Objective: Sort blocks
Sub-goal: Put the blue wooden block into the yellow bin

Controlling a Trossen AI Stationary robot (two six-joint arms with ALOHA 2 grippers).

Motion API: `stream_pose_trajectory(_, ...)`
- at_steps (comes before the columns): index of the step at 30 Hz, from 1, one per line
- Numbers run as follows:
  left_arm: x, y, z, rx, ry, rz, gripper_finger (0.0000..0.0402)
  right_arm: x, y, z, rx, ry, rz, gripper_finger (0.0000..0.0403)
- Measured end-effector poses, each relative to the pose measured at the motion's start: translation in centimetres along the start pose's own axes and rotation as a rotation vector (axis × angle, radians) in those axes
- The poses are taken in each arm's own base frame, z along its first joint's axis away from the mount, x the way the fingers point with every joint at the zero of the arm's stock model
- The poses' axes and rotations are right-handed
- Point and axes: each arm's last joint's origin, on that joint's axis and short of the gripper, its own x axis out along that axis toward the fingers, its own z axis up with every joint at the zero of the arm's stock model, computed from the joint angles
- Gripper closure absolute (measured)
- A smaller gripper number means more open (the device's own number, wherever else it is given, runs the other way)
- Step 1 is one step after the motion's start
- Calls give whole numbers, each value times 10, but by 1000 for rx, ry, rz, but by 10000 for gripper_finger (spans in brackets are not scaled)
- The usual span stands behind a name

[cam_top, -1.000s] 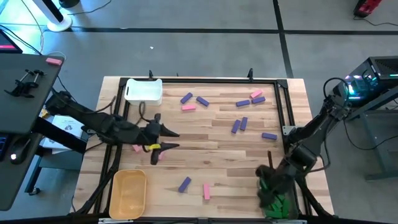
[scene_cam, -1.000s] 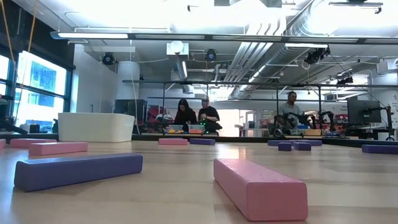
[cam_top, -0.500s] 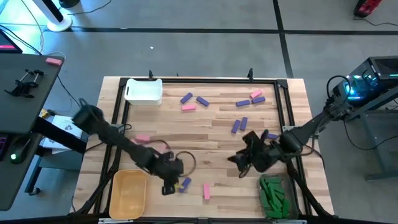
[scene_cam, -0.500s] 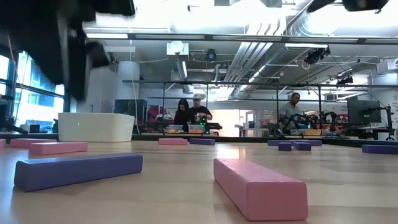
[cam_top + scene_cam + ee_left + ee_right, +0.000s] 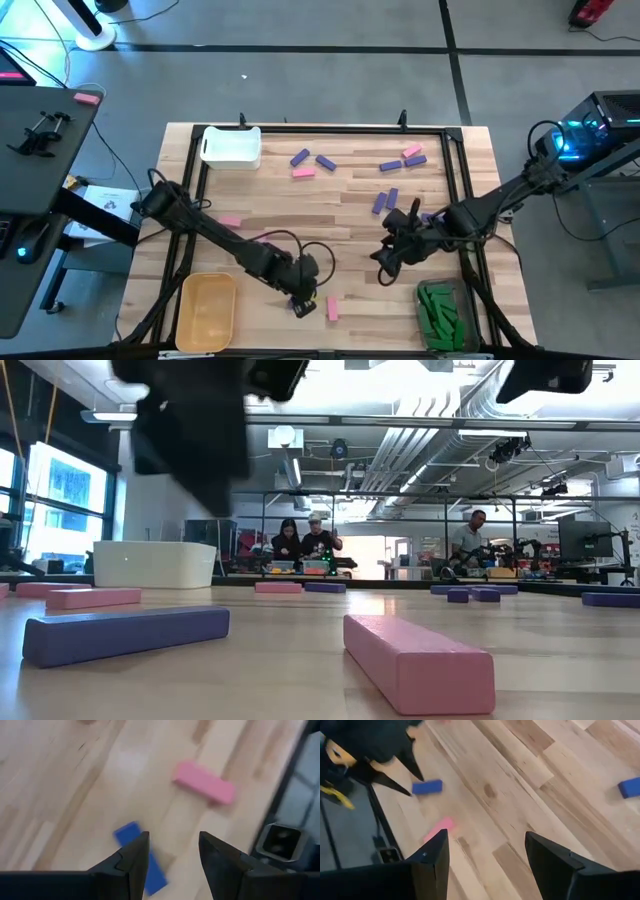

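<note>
Purple and pink blocks lie flat and scattered on the wooden table (image 5: 330,235). My left gripper (image 5: 302,303) is open near the front edge, just above a purple block (image 5: 131,834) that shows between and behind its fingers in the left wrist view (image 5: 172,842). A pink block (image 5: 332,307) lies flat just to its right. My right gripper (image 5: 383,262) is open and empty over the table's right middle. Green blocks (image 5: 440,312) lie in a clear bin at the front right.
A white bin (image 5: 231,146) stands at the far left and a yellow bin (image 5: 207,310) at the front left. More blocks lie across the far half, among them a purple pair (image 5: 385,201) and a pink block (image 5: 229,221). People stand in the room behind (image 5: 305,545).
My left gripper has swept from the table's left middle toward the near edge and right, ending over the purple block. My right gripper has gone from above the green bin toward the table's middle, up and to the left.
</note>
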Motion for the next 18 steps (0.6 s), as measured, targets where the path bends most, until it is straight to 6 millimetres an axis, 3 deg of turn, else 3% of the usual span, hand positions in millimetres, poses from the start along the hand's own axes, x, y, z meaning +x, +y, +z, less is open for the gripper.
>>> stream_pose_trajectory(12,-2,-14,10,4,-80,-150,243,-3,2,-9,-176,26,0,206)
stream_pose_trajectory(18,-2,-9,19,54,-100,-149,243,-3,3,-10,-200,25,2,206)
